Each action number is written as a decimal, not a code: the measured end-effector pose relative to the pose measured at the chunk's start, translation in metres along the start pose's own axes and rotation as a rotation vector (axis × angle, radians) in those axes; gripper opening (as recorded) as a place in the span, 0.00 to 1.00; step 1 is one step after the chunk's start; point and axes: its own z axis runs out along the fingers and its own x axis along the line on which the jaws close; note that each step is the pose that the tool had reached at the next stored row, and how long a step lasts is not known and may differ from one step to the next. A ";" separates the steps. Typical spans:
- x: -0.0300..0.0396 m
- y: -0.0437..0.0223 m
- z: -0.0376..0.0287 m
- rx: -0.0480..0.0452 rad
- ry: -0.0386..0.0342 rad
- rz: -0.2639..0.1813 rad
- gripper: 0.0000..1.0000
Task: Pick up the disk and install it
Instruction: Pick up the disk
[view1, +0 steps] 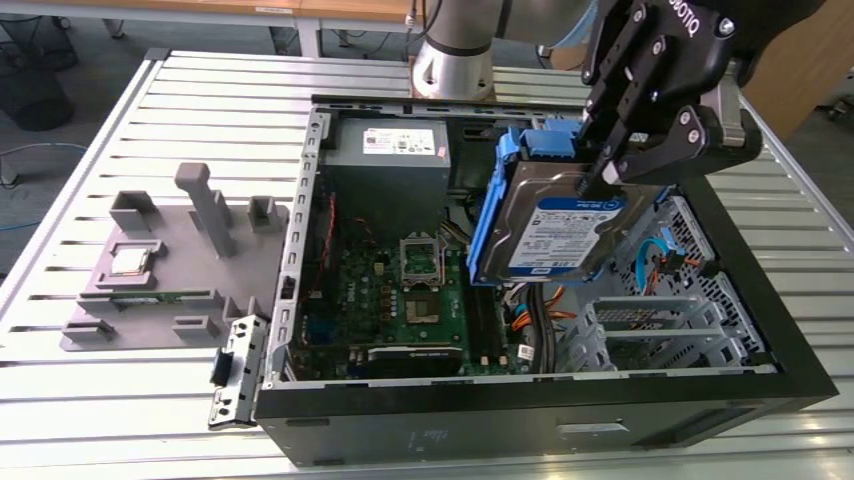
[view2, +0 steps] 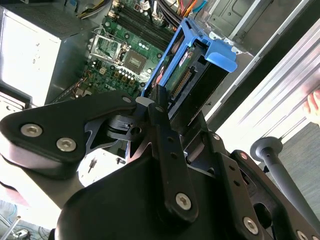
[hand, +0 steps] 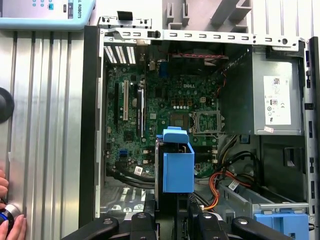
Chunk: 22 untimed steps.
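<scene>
A: Currently, where is the disk (view1: 561, 230) sitting?

B: It is carried in the air, right of centre in the exterior view. It hangs tilted, label outward, above the open computer case (view1: 787, 330), over the area between the motherboard (view1: 387, 290) and the drive cage (view1: 654, 320). No contact with the case can be made out. Pick is judged done, seating not yet done.

A: Claw state?

B: The gripper (view1: 617, 178) is clamped on the disk's upper end, with the jaws closed across the silver body just beside the blue bracket (view1: 511, 170). In the second wrist view the connector edge (view2: 184, 77) is seen between the bracket rails.

A: Handling?

B: It is judged dense for its size and fully rigid, so no give is to be expected under the pads. The bare metal faces are judged slick. It is also judged shock-sensitive, so knocks against the case sheet metal are to be avoided.

A: Hold points?

B: A grip is best taken across the long metal sides or the bracket rails. The circuit-board face and the connector are to be left alone. With the hold at one end only, swing or slip under its own weight is judged the main risk.

A: Anything else near?

B: A person's hand (hand: 10, 220) is seen on the table (hand: 50, 125) beside the case in the first wrist view, well apart from the disk.
</scene>
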 end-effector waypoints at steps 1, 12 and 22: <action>0.0000 -0.0019 -0.0001 0.0000 0.0000 0.000 0.35; 0.0061 -0.0098 -0.0011 0.0000 0.0000 0.000 0.35; 0.0194 -0.0114 -0.0022 0.0000 -0.0001 0.000 0.35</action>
